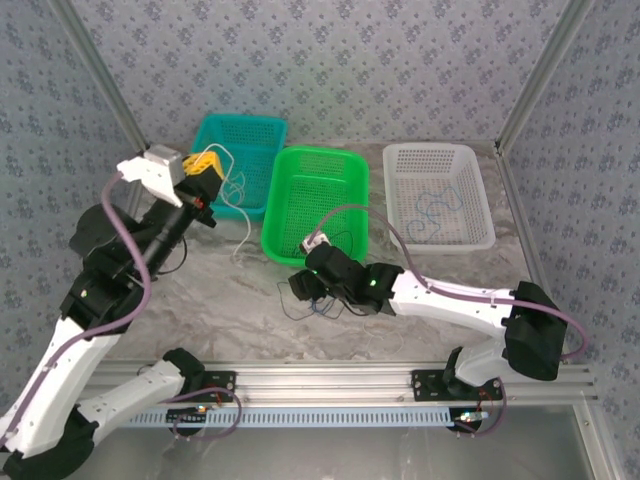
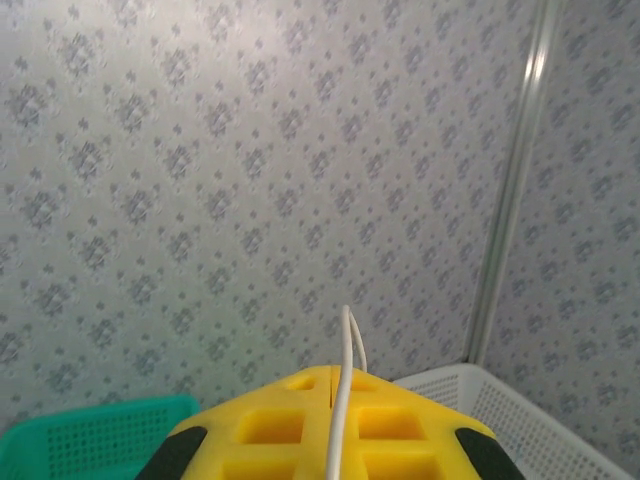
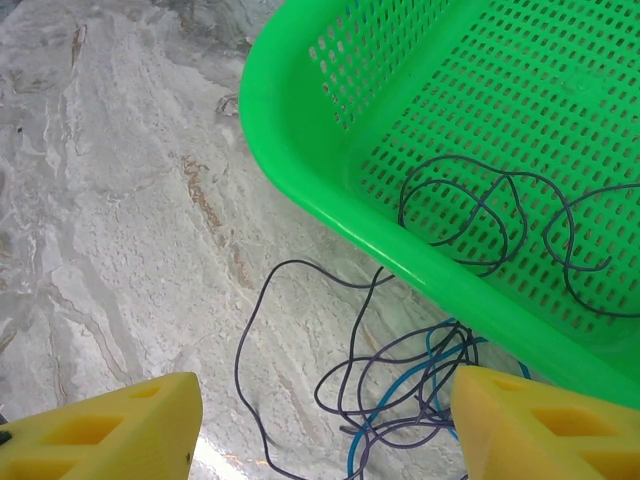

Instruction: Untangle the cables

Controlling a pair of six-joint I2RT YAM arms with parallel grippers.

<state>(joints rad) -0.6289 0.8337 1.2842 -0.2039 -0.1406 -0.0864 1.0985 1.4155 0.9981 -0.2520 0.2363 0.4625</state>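
Nothing readable is showing here: no lettering, label, brand, number or sign is coming through legibly on any surface.

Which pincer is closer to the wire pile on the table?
Right. The right pincer hovers above the wire pile by the green basket; the left pincer is up by the teal basket, pinching a white wire.

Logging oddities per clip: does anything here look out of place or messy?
Yes. A snarl of dark and blue cables lies on the table outside the green basket, below the open right pincer. A whitish cable, clamped in the left pincer, trails past the teal basket down onto the table.
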